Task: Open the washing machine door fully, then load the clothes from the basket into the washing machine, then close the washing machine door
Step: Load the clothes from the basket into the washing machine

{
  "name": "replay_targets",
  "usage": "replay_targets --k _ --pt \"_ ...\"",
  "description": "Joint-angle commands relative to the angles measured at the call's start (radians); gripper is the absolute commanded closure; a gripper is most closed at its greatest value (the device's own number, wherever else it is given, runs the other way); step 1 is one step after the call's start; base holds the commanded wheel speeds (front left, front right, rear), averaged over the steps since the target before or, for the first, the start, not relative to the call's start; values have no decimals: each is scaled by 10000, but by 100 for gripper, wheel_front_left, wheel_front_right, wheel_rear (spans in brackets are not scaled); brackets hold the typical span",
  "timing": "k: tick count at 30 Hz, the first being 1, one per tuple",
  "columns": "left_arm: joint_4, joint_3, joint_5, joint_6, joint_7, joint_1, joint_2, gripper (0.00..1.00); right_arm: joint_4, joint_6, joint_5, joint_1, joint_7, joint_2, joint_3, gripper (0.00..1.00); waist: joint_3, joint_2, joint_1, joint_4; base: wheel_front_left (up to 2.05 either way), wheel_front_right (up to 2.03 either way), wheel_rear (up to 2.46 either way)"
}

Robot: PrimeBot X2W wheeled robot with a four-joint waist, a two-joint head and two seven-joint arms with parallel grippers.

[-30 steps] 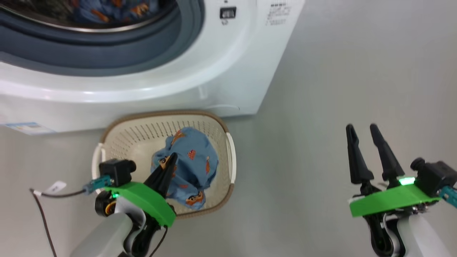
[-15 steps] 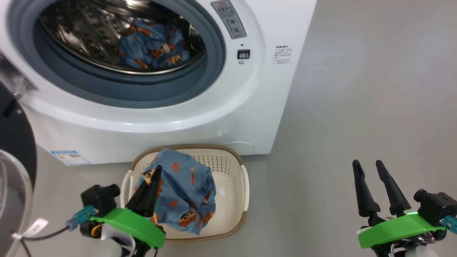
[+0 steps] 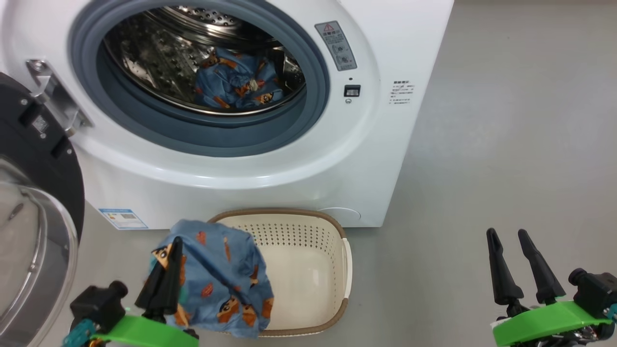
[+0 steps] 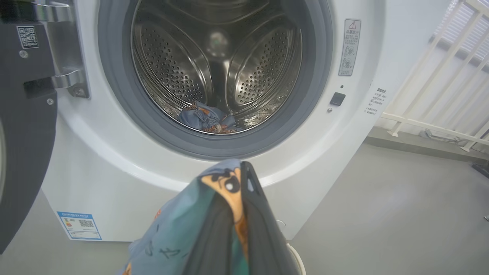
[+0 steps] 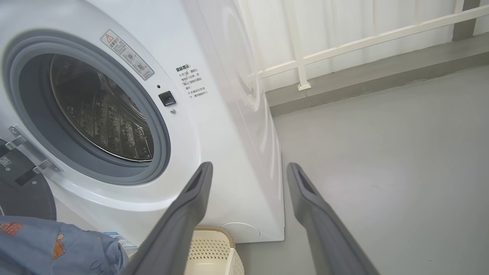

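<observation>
The white washing machine point(image 3: 270, 168) stands with its door point(image 3: 33, 202) swung wide open to the left. One bundle of blue printed clothes point(image 3: 238, 86) lies in the steel drum point(image 4: 214, 57). My left gripper point(image 3: 168, 260) is shut on another piece of the blue clothes point(image 3: 219, 282), which hangs lifted above the left part of the cream basket point(image 3: 332, 270). In the left wrist view the held clothes point(image 4: 183, 229) drape over the fingers, facing the drum opening. My right gripper point(image 3: 506, 236) is open and empty over the floor at the lower right.
A grey-blue gasket point(image 3: 308, 115) rings the drum mouth. The door hinge point(image 3: 53, 96) juts out at the left of the opening. Grey floor point(image 3: 506, 144) spreads to the right of the machine. A white railing point(image 5: 344, 46) runs along the wall beyond it.
The head camera has tilted up, bringing the drum and open door into view. My left gripper has lifted the blue clothes up and left out of the basket. The right gripper stays open.
</observation>
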Motion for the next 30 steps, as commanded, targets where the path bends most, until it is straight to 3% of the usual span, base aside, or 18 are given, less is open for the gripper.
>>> replay_targets --k 1,15,30 --pt "-334 443 138 -21 -104 -51 103 100 -258 75 127 109 -80 -185 147 0 -54 0 0 45 0 0 0" --pt "-1361 1344 951 -21 -105 863 -510 100 -339 75 96 305 -80 -214 4 0 -53 0 0 89 0 0 0" --pt "-1138 1532 863 -21 -105 -565 -627 100 -547 75 -7 -345 -80 -125 -65 0 1457 0 0 -142 0 0 0"
